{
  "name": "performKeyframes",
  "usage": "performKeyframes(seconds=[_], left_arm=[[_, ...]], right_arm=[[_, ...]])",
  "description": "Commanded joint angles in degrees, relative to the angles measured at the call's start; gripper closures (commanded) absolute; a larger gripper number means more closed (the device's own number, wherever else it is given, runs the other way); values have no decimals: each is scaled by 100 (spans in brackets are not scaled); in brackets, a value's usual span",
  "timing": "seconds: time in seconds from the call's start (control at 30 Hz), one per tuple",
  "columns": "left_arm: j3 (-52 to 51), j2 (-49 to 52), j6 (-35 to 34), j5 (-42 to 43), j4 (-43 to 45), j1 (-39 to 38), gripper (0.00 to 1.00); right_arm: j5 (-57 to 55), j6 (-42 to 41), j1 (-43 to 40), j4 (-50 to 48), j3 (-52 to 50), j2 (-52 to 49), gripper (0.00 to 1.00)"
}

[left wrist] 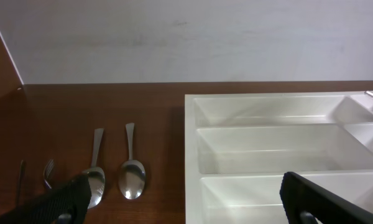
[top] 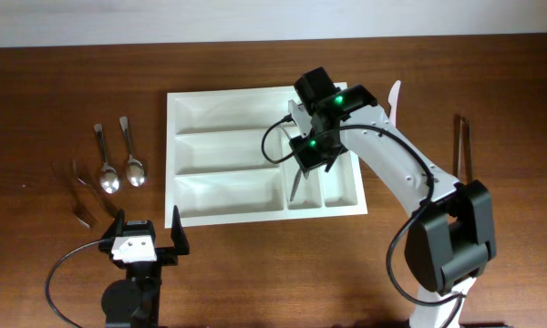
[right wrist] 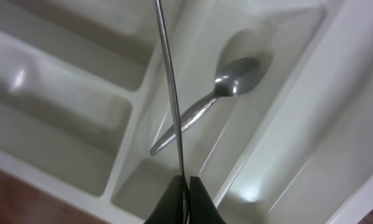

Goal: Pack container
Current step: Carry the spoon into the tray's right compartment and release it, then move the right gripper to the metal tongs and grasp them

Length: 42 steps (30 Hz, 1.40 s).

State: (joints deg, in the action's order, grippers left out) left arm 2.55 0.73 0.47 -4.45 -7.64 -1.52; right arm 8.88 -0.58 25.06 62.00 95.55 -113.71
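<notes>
1. surroundings. on the brown table (top: 255,273), at 9 o'clock from the container (top: 187,155), i see a first loose spoon (top: 106,171) and a second loose spoon (top: 135,162), side by side, bowls toward 6 o'clock. loose forks lie further out at 9 o'clock. at 3 o'clock, well apart from the container, lie a white utensil (top: 394,96) and a long dark utensil (top: 462,146).

2. obstructions. the right arm crosses the container's 3 o'clock end and hides part of the two narrow compartments in the overhead view. a stored spoon (right wrist: 217,99) lies tilted in the narrow compartment that borders the long ones.

3. container. it sits near the table centre. its long axis runs 9 to 3 o'clock. the three long compartments follow that axis. the two narrow ones run 12 to 6 o'clock at the 3 o'clock end.

4. tools. the right gripper (top: 296,182) hangs over the narrow compartments. its jaws are pinched tight on a thin metal utensil (right wrist: 169,93), seen edge-on, so i cannot tell its kind. the left gripper (top: 148,228) sits at 7 o'clock from the container, jaws spread wide, holding nothing, apart from all cutlery.
</notes>
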Motion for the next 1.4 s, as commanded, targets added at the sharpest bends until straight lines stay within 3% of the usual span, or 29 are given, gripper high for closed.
performKeyframes(seconds=[0.0, 0.07, 0.17, 0.2, 0.5, 0.73, 0.87, 1.0, 1.2, 1.37], left_arm=[[-52, -44, 111, 20, 13, 24, 1], [-52, -44, 111, 20, 13, 24, 1], [-52, -44, 111, 20, 13, 24, 1], [-52, -44, 111, 20, 13, 24, 1], [-52, -44, 111, 20, 13, 24, 1], [-52, -44, 111, 20, 15, 24, 1], [-52, -44, 111, 20, 13, 24, 1], [-52, -44, 111, 20, 13, 24, 1], [-52, -44, 111, 20, 13, 24, 1], [-52, -44, 111, 20, 13, 24, 1]], right_arm=[[-208, -166, -11, -70, -153, -138, 96], [-208, -170, -11, -79, -225, -138, 96], [-205, -168, -11, -39, -243, -138, 62], [-203, -168, -11, -24, -238, -136, 57], [-380, -166, -437, 275, 181, 81, 57], [-1241, -160, -1794, 964, 839, 564, 55], [-1287, 247, -2693, 1113, 813, 608, 53], [-1377, 339, -3672, 1021, 544, 481, 53], [-1368, 490, -4417, 557, 192, 319, 54], [-1368, 686, -4625, 76, -260, 275, 65]])
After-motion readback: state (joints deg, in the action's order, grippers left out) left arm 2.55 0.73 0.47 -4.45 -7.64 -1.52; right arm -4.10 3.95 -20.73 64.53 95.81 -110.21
